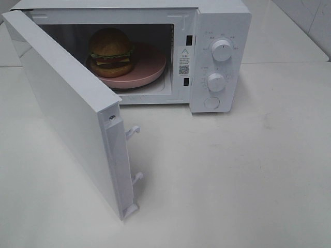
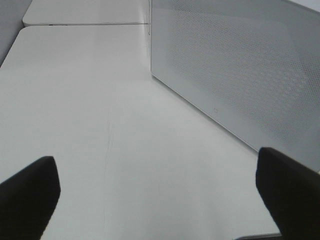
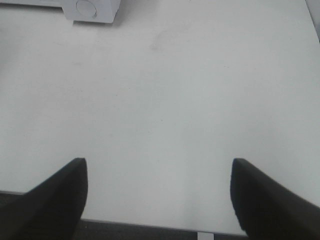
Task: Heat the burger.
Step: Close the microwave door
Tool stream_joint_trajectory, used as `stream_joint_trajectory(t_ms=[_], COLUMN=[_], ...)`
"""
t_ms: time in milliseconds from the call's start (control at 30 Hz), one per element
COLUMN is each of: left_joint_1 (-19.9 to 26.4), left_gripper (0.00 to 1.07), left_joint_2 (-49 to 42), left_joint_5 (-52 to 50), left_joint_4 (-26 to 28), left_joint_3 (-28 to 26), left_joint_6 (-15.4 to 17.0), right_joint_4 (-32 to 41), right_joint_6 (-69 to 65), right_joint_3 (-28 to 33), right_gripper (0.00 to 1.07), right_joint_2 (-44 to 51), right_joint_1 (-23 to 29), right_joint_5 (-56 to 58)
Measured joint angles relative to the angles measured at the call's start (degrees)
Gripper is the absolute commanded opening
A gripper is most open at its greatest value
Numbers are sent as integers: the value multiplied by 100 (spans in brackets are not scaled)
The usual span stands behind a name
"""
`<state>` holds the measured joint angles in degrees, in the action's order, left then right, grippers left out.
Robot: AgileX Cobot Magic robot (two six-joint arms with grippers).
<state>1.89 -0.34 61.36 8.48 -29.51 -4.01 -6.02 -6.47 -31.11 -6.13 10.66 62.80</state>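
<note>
Both jaws stand wide apart, gripping nothing. The left gripper (image 2: 157,200) hangs over the table (image 1: 248,181) just beside the open door (image 1: 67,113). The right gripper (image 3: 160,200) hangs over bare tabletop near the front edge. The burger (image 1: 110,51) sits on a pink plate (image 1: 152,64) inside the microwave (image 1: 222,31), by the table's far edge.

The left gripper (image 2: 159,192) is wide open, with one dark finger (image 2: 27,197) in each lower corner of the frame. The white table (image 2: 100,115) fills the middle. The white microwave door (image 2: 235,65), covered in tiny dots, fills the upper right.
</note>
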Motion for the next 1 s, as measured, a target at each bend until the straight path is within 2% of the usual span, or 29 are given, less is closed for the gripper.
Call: stream_joint_trajectory(t_ms=[367,1000], left_joint_1=[0,0], left_gripper=[100,100], left_joint_2=[0,0], left_joint_5=[0,0], left_joint_4=[0,0], left_joint_3=[0,0], left_joint_6=[0,0], right_joint_4=[132,160], right_joint_6=[0,11], right_joint_3=[69,246], right_gripper=[76,76], right_joint_2=[636,636], right_joint_1=[-418,-464], right_joint_5=[-189,-470])
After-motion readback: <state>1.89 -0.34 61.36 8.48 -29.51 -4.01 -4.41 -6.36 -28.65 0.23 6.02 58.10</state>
